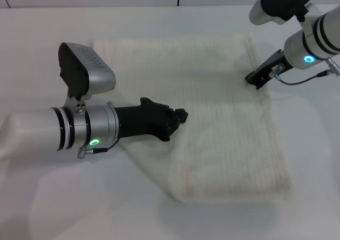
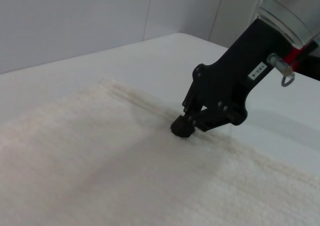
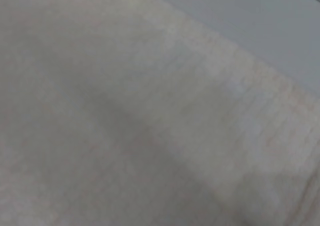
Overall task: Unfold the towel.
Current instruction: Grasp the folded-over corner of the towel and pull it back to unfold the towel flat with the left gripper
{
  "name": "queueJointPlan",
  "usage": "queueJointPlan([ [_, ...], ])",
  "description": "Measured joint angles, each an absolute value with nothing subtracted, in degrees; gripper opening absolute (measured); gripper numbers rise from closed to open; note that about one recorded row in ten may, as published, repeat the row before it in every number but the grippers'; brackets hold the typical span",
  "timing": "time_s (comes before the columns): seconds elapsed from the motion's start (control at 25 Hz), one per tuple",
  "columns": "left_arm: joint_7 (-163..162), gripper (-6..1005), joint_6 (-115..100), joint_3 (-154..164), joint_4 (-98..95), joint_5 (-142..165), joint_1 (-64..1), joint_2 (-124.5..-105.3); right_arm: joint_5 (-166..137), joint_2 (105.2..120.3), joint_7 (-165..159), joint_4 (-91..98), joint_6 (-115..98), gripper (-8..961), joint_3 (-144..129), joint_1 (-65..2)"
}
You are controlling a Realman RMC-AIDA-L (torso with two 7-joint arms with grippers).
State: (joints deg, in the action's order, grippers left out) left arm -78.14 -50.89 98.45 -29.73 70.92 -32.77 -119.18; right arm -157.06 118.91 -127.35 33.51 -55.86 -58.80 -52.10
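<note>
The cream-white ribbed towel (image 1: 223,123) lies folded flat on the white table, wider than both grippers. My left gripper (image 1: 181,116) lies low over the towel's middle, with its tip on the cloth. My right gripper (image 1: 254,80) is at the towel's right edge, tip down on the cloth. In the left wrist view the right gripper (image 2: 182,127) has its fingers together and pressed into the towel (image 2: 100,166) just inside a hemmed edge. The right wrist view shows only towel (image 3: 125,111) close up and a strip of table.
The white table (image 1: 64,208) runs all around the towel, with bare surface in front and to the left. A wall stands behind the table's far edge (image 2: 75,26). A grey cable (image 1: 297,80) hangs off the right wrist.
</note>
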Motion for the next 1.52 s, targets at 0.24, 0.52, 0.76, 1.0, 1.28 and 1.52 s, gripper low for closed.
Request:
queueJointPlan([
  [0.24,-78.1,33,-56.9,96.1,-32.1,71.1,-30.6,-118.30,-157.1,118.88,-127.3,33.6,-56.0,-1,-58.6,-52.1],
  [0.52,-77.5,31,-65.8,89.8,-35.3,73.9,-27.1,-116.99,-157.1,118.86,-127.3,33.9,-56.0,-1,-58.3,-52.0],
  [0.76,-77.4,35,-70.8,83.1,-35.0,79.0,-25.5,-116.67,-156.5,118.82,-127.4,34.7,-56.3,0,-58.2,-51.9],
  [1.0,-78.0,45,-77.2,78.0,-35.0,83.8,-24.1,-114.92,-156.4,118.82,-127.4,34.8,-56.5,0,-58.4,-51.9],
  [1.28,-77.4,56,-85.4,71.0,-35.3,86.3,-21.4,-112.70,-156.4,118.82,-127.4,34.8,-56.6,0,-58.5,-51.8],
  [1.52,-77.4,65,-86.6,69.9,-35.1,86.9,-20.4,-112.04,-156.5,118.82,-127.4,34.6,-56.5,-1,-58.6,-51.8],
])
